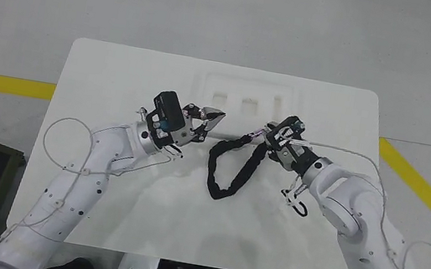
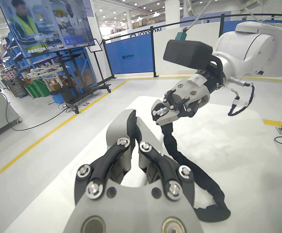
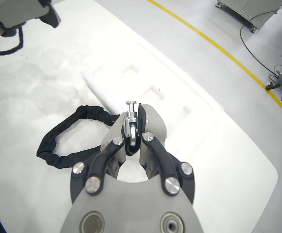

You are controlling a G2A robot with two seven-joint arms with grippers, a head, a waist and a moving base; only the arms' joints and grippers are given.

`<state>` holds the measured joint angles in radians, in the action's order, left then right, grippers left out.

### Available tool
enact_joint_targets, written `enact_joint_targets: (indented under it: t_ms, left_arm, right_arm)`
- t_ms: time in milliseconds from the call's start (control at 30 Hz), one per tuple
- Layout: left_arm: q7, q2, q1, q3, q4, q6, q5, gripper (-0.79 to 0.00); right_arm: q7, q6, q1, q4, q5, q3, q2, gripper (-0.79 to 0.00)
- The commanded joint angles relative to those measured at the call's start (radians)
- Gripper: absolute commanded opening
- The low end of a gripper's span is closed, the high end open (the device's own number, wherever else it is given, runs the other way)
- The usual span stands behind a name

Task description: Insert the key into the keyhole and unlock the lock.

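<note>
Lock (image 1: 222, 174): black sleeved loop lies on counter (image 1: 183, 231) between the arms. Right gripper (image 3: 132, 111) clamps its steel end, raised. Left gripper (image 2: 132, 115) near it, pads pressed together; anything pinched, cannot tell. Foam tray (image 1: 245, 82) beyond.

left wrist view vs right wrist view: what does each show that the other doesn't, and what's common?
Left wrist view: the left tool, fingers closed, and the right tool seen from the front. Right wrist view: the white foam tray with rectangular recesses, beyond the right tool. Both: the silver metal lock pin clamped in the right tool, the black fabric-sleeved chain and the white table.
</note>
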<state>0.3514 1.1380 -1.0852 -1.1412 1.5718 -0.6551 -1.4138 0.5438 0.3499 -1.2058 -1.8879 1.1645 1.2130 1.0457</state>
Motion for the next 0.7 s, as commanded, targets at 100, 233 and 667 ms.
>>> enact_joint_targets:
  t_ms: [100, 233, 667]
  left_arm:
    - [-0.006, -0.001, -0.008, -0.003, 0.000, -0.002, -0.008, -0.785]
    - [-0.013, -0.002, -0.012, -0.003, 0.005, -0.002, -0.014, -0.785]
    - [-0.036, -0.008, -0.054, -0.017, 0.019, 0.009, -0.028, -0.785]
  right_arm:
    - [0.051, -0.010, -0.095, -0.032, 0.012, 0.074, -0.013, -0.785]
    - [0.043, -0.030, -0.143, -0.030, 0.020, 0.096, -0.016, -0.754]
    - [-0.019, -0.100, -0.181, 0.036, 0.061, 0.104, -0.010, -0.012]
